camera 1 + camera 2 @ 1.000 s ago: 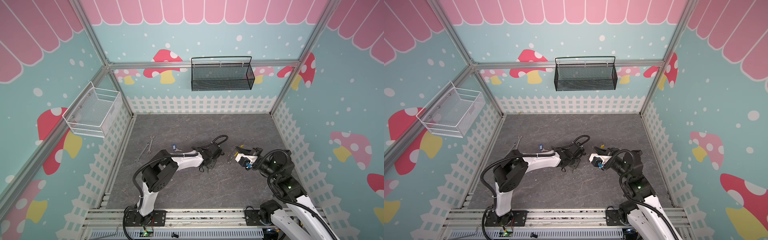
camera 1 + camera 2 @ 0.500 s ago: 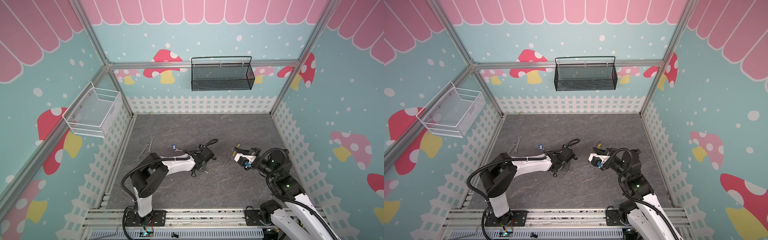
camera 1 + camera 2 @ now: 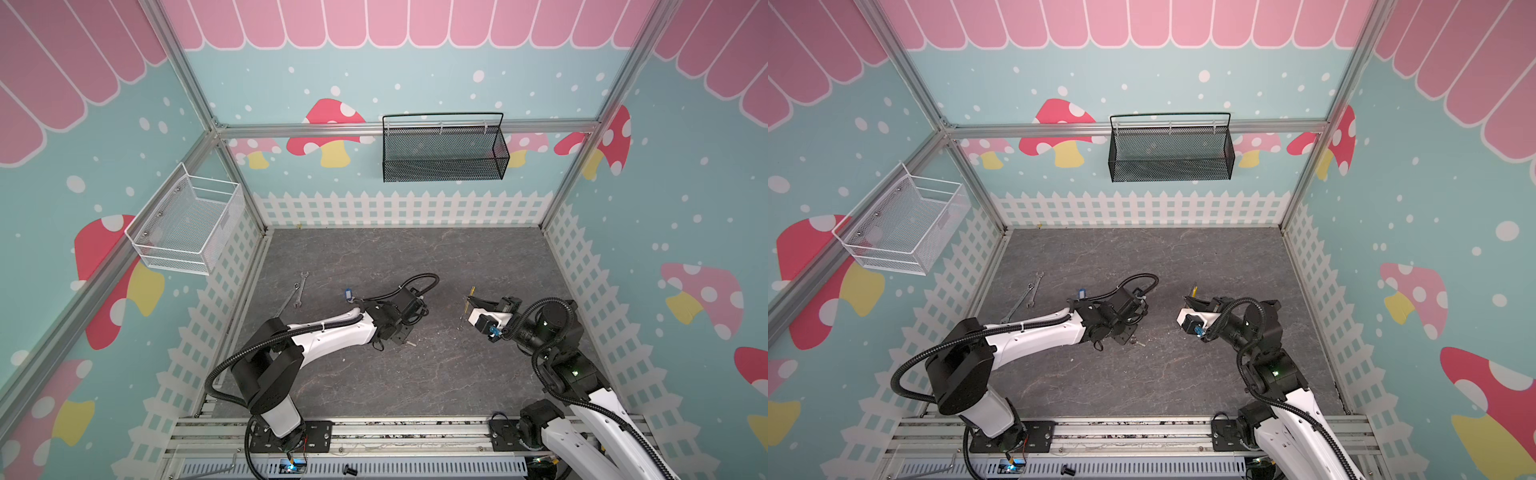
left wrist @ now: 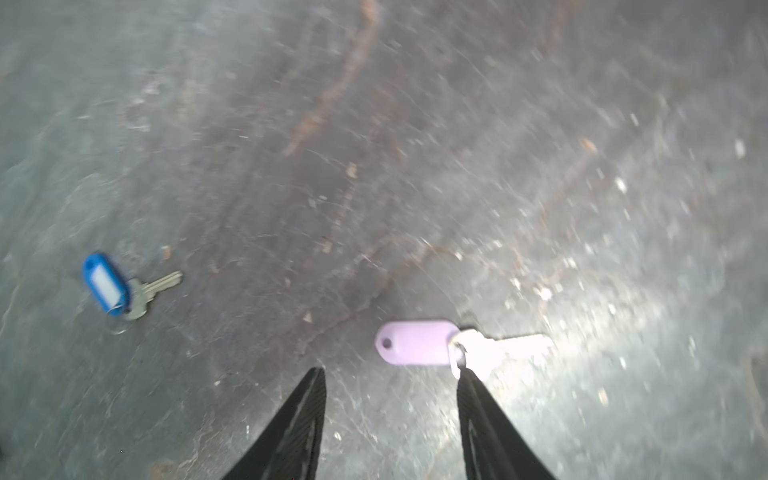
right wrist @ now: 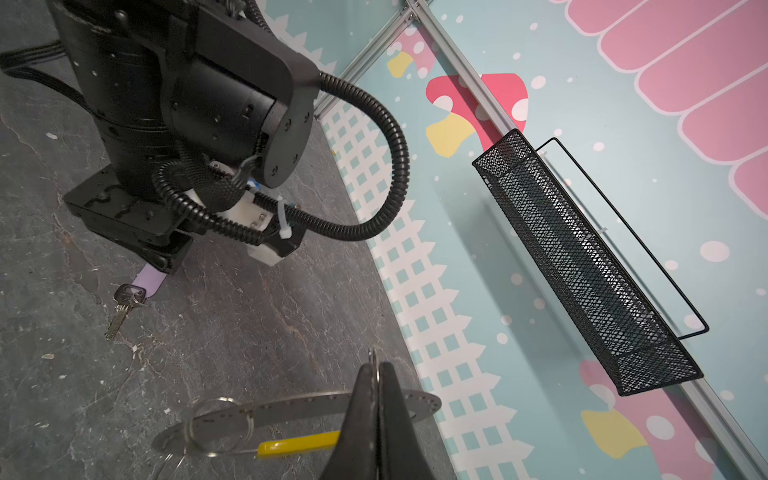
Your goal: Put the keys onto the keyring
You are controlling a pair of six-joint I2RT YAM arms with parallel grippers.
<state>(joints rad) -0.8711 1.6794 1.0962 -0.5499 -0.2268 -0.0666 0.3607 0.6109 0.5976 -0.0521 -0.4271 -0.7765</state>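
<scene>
Grey slate floor (image 3: 374,257); every place below is given from the lilac-tagged key (image 4: 419,343).

Left arm: the nearer of the two. Its left gripper (image 4: 390,370) stands low over that key, jaws about half apart and empty. One fingertip (image 4: 471,399) sits at the small split ring where the tag meets the key head.

Right gripper (image 5: 376,368): well apart from the key, on the side away from the left arm's base. It is pressed closed on the keyring (image 5: 297,444), whose yellow segment and wire loops stick out sideways from the pads.

The key itself lies flat on the floor, tag and blade in one straight line. That long axis runs across the jaw gap, finger to finger, and the tag lies just ahead of the fingertips, not between them. I judge that I must ease forward and centre the tag before closing, or turn the wrist to pinch across its narrow width.

Blue-tagged key (image 4: 106,286): also flat, well apart from the lilac one. Neither key is on the ring yet.

Against a second ago, the left gripper has drawn back from the right gripper to settle over the key; the right gripper has hardly moved.
</scene>
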